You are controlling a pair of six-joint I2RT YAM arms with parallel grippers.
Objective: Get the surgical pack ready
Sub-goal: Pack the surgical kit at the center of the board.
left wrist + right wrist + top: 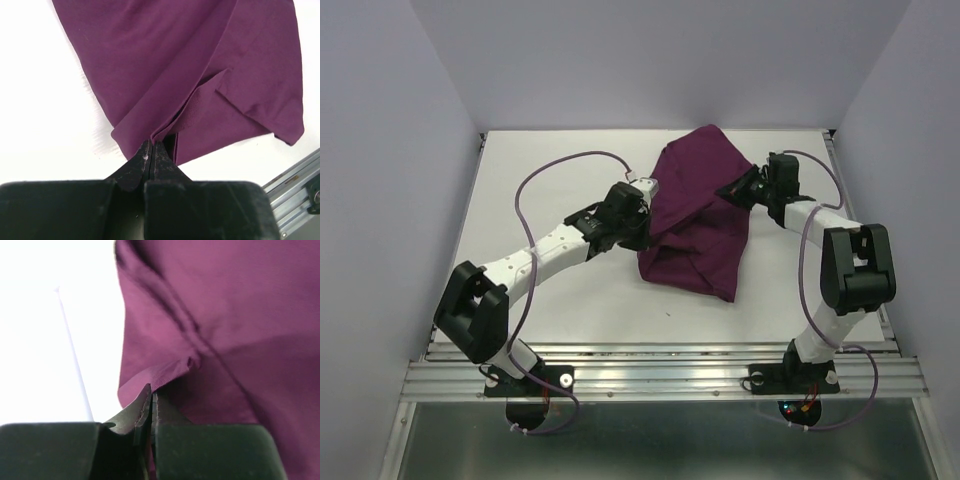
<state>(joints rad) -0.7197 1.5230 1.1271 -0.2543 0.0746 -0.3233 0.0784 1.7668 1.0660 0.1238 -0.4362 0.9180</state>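
No legible text or markings

We see the plum-purple cloth point(695, 215) bunched toward the middle-right of the white worktop point(560, 300). It is folded over on itself into a rumpled, roughly wedge-shaped heap, narrow at the far side and spreading wider toward us, with its near part resting on the worktop. The fabric is plain, matte and creased, and the left wrist view shows overlapping layers and a turned-back flap. On its left side, a gather of edges is pinched between the closed tips of the left claw point(151, 147). On its right side, a fold of the edge is caught in the closed right claw point(151, 395). We cannot tell whether anything lies beneath it.
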